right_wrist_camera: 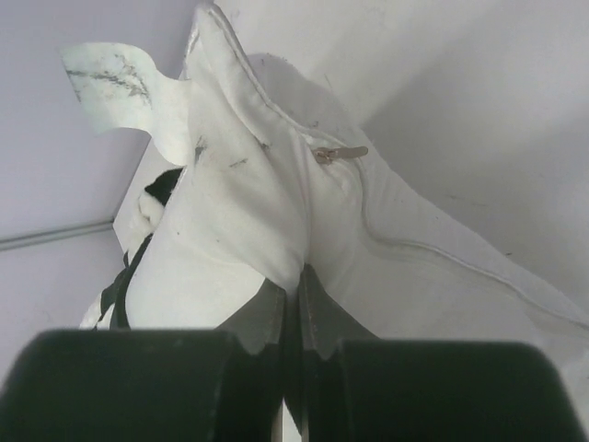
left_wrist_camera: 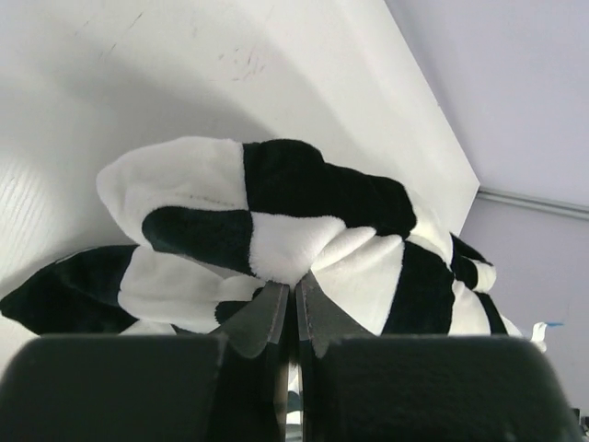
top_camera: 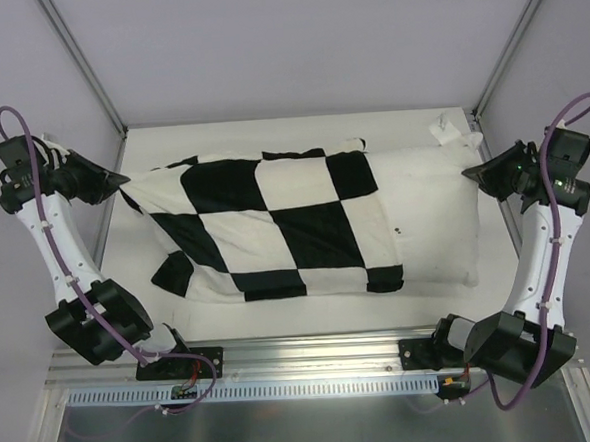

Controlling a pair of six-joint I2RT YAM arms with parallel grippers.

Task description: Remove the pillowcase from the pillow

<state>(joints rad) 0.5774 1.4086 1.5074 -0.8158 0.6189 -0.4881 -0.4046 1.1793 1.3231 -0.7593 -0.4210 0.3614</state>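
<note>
The white table (top_camera: 270,132) carries 1 pillow (top_camera: 430,213), its left part sheathed in a checkered pillowcase (top_camera: 275,222).

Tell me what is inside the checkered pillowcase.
The white pillow: its right end sticks out bare past the pillowcase opening. The rest is covered by the checkered fabric, so how far left it reaches cannot be seen.

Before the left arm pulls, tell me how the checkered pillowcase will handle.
Likely floppy: the pillowcase bunches into soft folds where the left gripper pinches it. Probably grippy rather than slick: its pile looks plush. It may drag on the pillow it wraps closely.
</note>
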